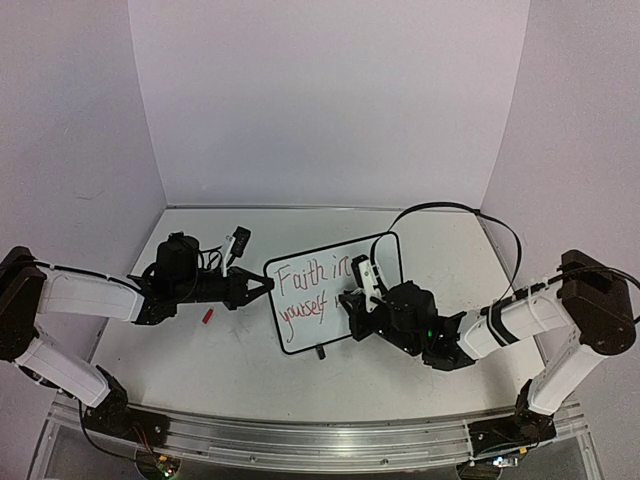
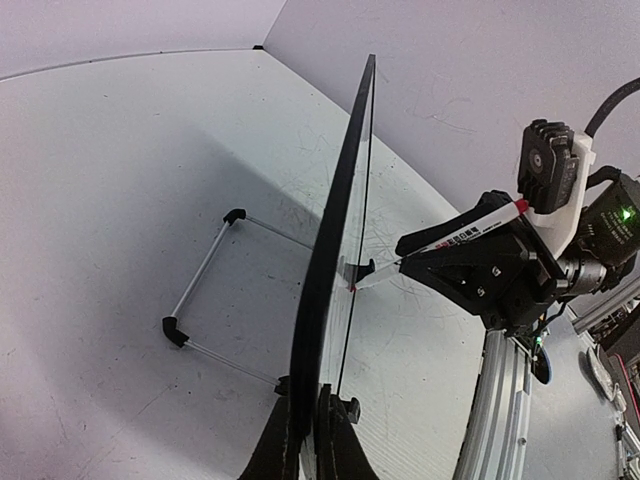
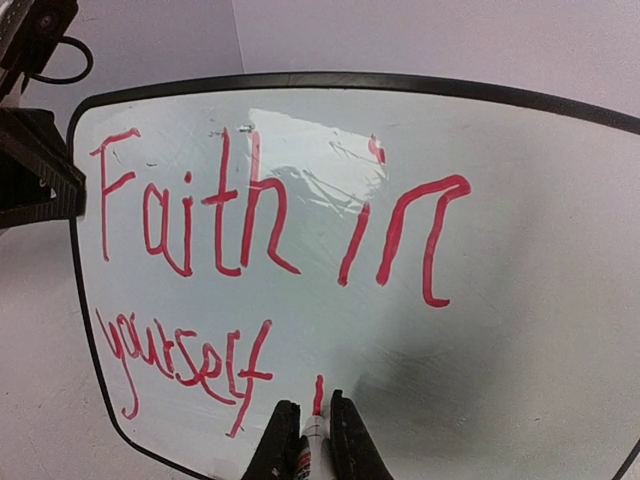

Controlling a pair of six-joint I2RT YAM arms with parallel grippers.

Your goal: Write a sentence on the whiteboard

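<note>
The whiteboard (image 1: 335, 290) stands tilted on its wire stand mid-table, with "Faith in yourself" in red on it (image 3: 300, 220). My left gripper (image 1: 262, 288) is shut on the board's left edge; in the left wrist view its jaws (image 2: 312, 440) clamp the black frame (image 2: 335, 240) seen edge-on. My right gripper (image 1: 358, 300) is shut on a red marker (image 3: 308, 452) whose tip touches the board beside a short red stroke (image 3: 319, 393) after "yourself". The marker also shows in the left wrist view (image 2: 450, 240).
A small red marker cap (image 1: 208, 316) lies on the table left of the board. The board's wire stand (image 2: 205, 290) extends behind it. A black cable (image 1: 470, 215) arcs over the right rear. A metal rail (image 1: 300, 435) runs along the near edge.
</note>
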